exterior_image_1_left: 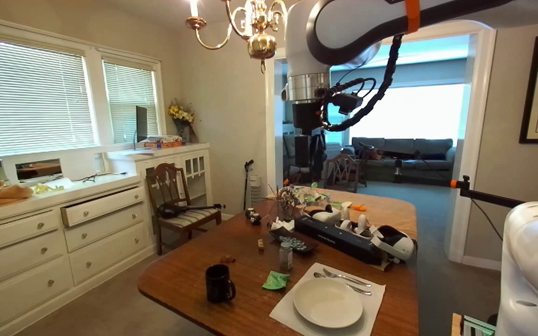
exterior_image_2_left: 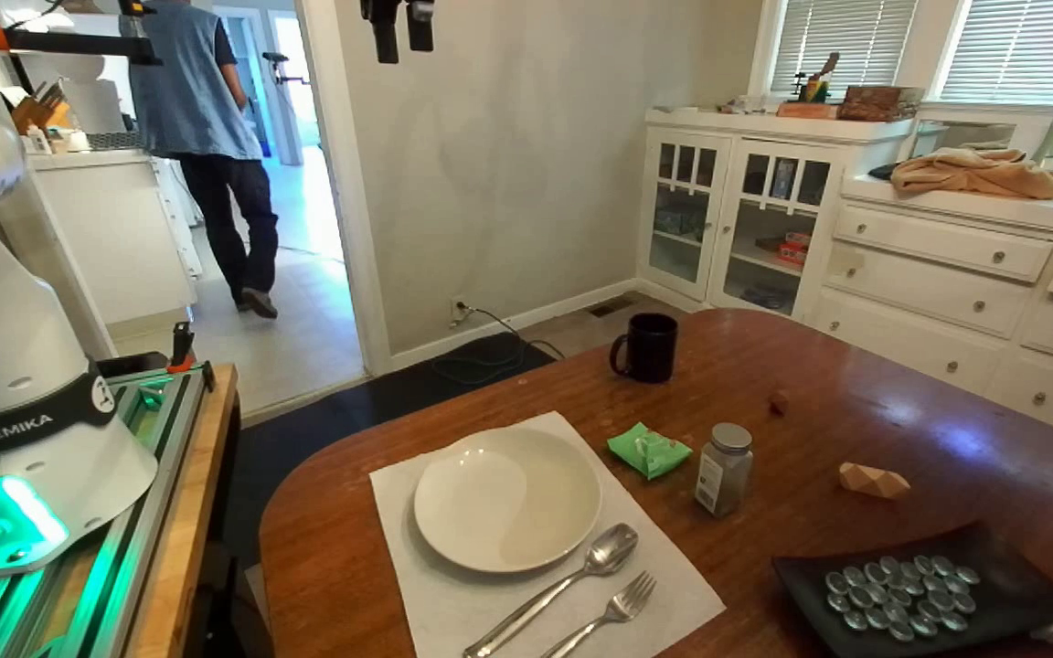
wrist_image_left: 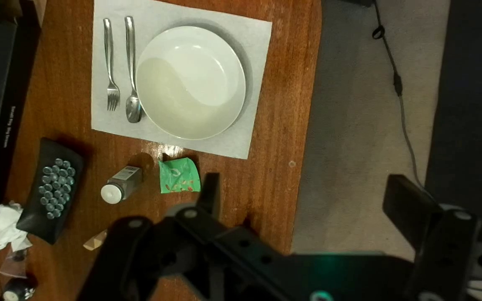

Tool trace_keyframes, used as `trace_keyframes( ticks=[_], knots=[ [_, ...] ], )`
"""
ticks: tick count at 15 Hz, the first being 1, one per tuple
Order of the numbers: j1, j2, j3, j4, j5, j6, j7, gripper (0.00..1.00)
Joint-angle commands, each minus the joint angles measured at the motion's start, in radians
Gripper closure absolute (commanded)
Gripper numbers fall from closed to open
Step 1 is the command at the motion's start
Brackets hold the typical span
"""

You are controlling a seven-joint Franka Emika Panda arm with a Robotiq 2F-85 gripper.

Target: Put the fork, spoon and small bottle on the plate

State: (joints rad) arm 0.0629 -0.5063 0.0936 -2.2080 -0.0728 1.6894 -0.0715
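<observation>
- My gripper (wrist_image_left: pixel 306 190) is spread wide with nothing between its fingers (wrist_image_left: pixel 210 192); it hangs well above the table (wrist_image_left: pixel 285 196).
- In the wrist view the table's edge runs between the fingertips, with floor (wrist_image_left: pixel 349 146) past it.
- Near the table-side finger I see a green packet (wrist_image_left: pixel 179 177), then the small bottle (wrist_image_left: pixel 130 182), upright on bare wood, off the plate (wrist_image_left: pixel 191 83).
- The plate sits on a white placemat (wrist_image_left: pixel 237 144); the spoon (wrist_image_left: pixel 133 108) lies just beside its rim, touching or not I can't tell, and the fork (wrist_image_left: pixel 113 91) lies outside that.
- My wrist view gives the whole fork; in an exterior view its handle runs out of frame.
- Bare wood separates the placemat from the long black box (exterior_image_1_left: pixel 336 239).
- The black mug (exterior_image_1_left: pixel 217 282), near the table's edge in both exterior views, has free wood between it and the packet.
- A single exterior view shows me the chandelier (exterior_image_1_left: pixel 262 44); its clearance from the arm (exterior_image_1_left: pixel 343 32) I can't judge.
</observation>
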Motion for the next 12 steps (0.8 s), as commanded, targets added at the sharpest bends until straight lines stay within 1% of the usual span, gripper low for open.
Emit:
trace_keyframes(
  ticks=[1, 3, 5, 7, 8, 10, 12],
  knots=[
    [-0.004, -0.006, -0.038, -0.023, -0.040, 0.011, -0.047, 0.00],
    [-0.002, -0.022, -0.077, -0.055, -0.076, 0.017, -0.138, 0.00],
    [0.001, -0.035, -0.128, -0.096, -0.109, 0.030, -0.263, 0.00],
    [0.006, -0.045, -0.185, -0.138, -0.124, 0.079, -0.403, 0.00],
    [0.003, -0.048, -0.207, -0.158, -0.130, 0.106, -0.450, 0.00],
    [-0.019, -0.049, -0.247, -0.191, -0.145, 0.142, -0.499, 0.00],
    [-0.042, -0.047, -0.274, -0.216, -0.139, 0.168, -0.490, 0.00]
  ],
)
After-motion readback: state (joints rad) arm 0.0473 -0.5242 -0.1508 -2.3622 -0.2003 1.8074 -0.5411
